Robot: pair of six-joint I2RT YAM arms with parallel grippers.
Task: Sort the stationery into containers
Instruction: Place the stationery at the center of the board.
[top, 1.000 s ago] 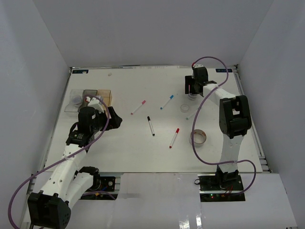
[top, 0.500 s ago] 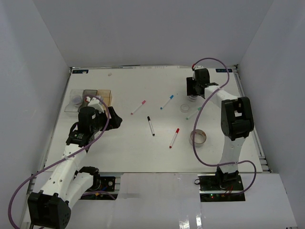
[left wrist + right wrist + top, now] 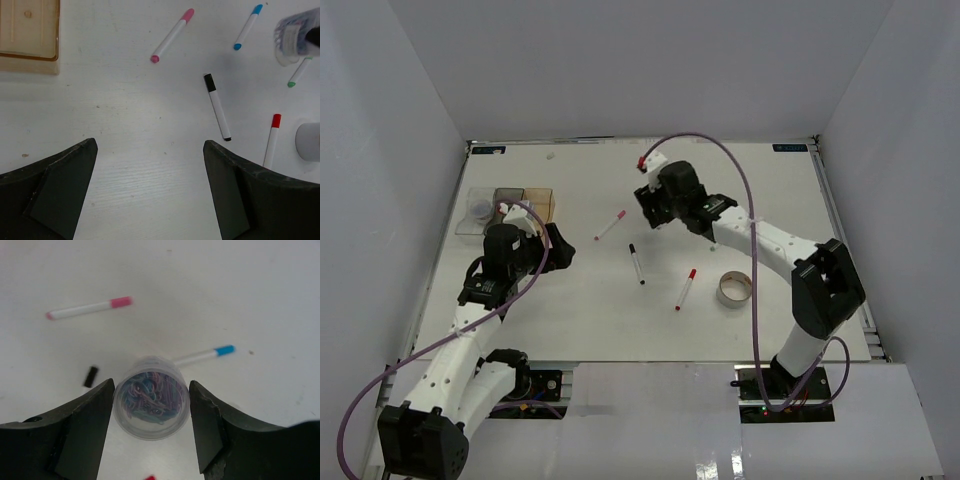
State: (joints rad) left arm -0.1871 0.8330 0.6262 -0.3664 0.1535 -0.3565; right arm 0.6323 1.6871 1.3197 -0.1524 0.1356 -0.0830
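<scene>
Top external: the right hand [image 3: 656,208] hangs over the middle of the table [image 3: 580,310], just right of the pink marker [image 3: 611,225]. The left hand [image 3: 558,248] sits near the row of clear bin [image 3: 466,225], grey bin [image 3: 506,194] and amber bin [image 3: 546,195]. The black marker [image 3: 636,263], red marker [image 3: 686,288] and a tape roll [image 3: 734,288] lie apart on the table.

Left wrist: the left hand gapes wide with nothing in it. The blue marker [image 3: 248,26] and green marker [image 3: 299,73] lie far right.

Right wrist: the right hand is closed against both sides of a clear jar [image 3: 151,397] of coloured clips [image 3: 150,392], with the blue marker showing behind the jar.
</scene>
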